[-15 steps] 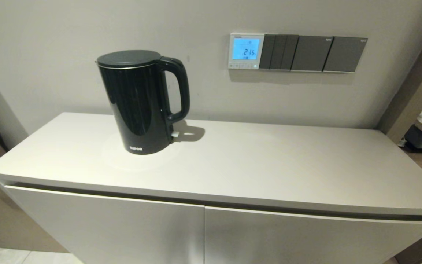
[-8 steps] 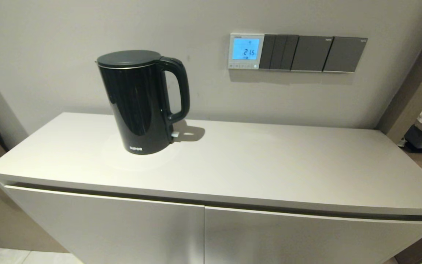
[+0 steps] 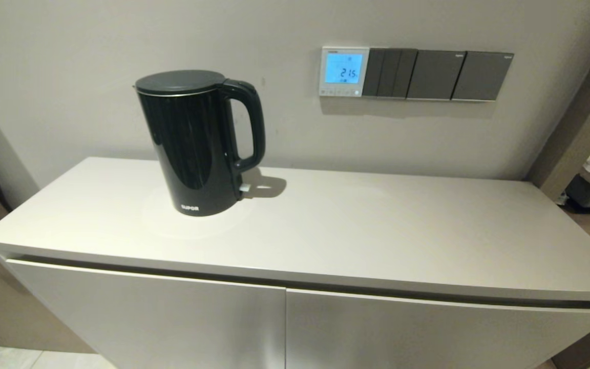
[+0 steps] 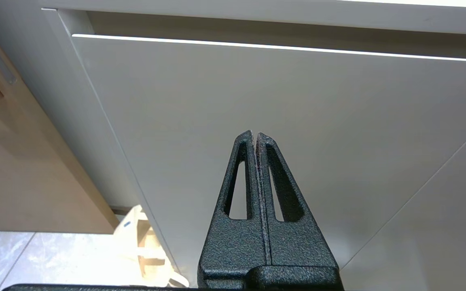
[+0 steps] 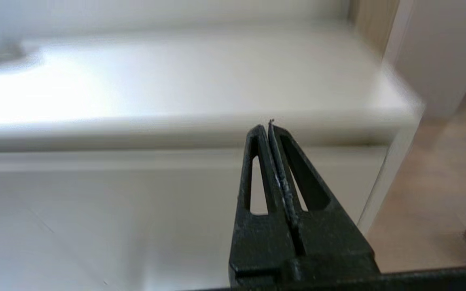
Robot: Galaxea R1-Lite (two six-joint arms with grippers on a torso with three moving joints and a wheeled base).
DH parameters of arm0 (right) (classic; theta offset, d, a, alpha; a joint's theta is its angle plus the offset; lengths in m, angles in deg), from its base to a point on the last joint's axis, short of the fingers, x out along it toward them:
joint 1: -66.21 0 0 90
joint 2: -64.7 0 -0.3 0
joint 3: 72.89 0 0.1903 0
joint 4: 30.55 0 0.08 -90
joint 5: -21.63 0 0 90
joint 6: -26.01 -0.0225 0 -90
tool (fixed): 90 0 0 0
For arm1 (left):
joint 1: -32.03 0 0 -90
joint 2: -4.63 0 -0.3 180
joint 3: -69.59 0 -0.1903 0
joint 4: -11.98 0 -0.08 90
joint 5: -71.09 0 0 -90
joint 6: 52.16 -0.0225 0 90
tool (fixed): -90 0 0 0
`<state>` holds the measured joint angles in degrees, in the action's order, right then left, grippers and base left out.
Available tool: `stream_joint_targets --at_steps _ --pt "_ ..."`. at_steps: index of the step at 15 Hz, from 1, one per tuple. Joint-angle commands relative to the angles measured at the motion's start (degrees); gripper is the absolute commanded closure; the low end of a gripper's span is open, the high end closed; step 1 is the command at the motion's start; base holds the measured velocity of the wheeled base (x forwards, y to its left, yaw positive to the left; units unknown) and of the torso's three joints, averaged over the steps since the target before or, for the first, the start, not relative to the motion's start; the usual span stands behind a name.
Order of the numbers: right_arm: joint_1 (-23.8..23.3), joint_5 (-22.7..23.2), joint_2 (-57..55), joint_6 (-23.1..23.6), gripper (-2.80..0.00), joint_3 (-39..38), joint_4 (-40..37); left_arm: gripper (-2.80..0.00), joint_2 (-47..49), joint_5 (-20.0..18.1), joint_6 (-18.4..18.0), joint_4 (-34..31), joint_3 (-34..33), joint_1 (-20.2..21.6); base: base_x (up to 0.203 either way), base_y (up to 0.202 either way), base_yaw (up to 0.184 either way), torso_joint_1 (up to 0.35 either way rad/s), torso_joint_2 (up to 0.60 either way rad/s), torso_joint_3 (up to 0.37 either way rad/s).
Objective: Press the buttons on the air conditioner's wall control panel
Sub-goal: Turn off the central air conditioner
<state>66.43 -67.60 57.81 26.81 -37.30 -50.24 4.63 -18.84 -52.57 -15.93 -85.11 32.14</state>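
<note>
Nothing on the cabinet is being moved since earlier; the buttons point(image 3: 342, 93) are being left unpressed, with left gripper being held closed, empty, beside the cabinet point(image 3: 325, 230), and right gripper being raised, nearly closed.

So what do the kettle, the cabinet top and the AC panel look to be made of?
Kettle: glossy black body, likely plastic or coated metal, since it mirrors the room; matte lid with a thin metallic rim. Cabinet top: smooth off-white board with a satin sheen, probably laminate. AC panel: white frame, likely plastic, around a lit blue screen.
</note>
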Motion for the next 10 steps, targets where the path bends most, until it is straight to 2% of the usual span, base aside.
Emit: stream_joint_targets --at_steps 1,7,10 --pt "-0.7 0.0 -9.9 0.0 0.0 8.4 1.0 0.0 0.1 0.0 0.0 0.0 0.0 0.1 0.0 0.0 0.0 0.0 0.0 0.0" --pt "-1.9 -0.8 -33.6 -1.7 0.0 32.1 3.1 0.0 0.1 0.0 0.0 0.0 0.0 0.1 0.0 0.0 0.0 0.0 0.0 0.0" --pt "-1.3 -5.4 -45.8 -4.1 0.0 41.9 0.8 0.0 0.1 0.0 0.0 0.0 0.0 0.1 0.0 0.0 0.0 0.0 0.0 0.0"
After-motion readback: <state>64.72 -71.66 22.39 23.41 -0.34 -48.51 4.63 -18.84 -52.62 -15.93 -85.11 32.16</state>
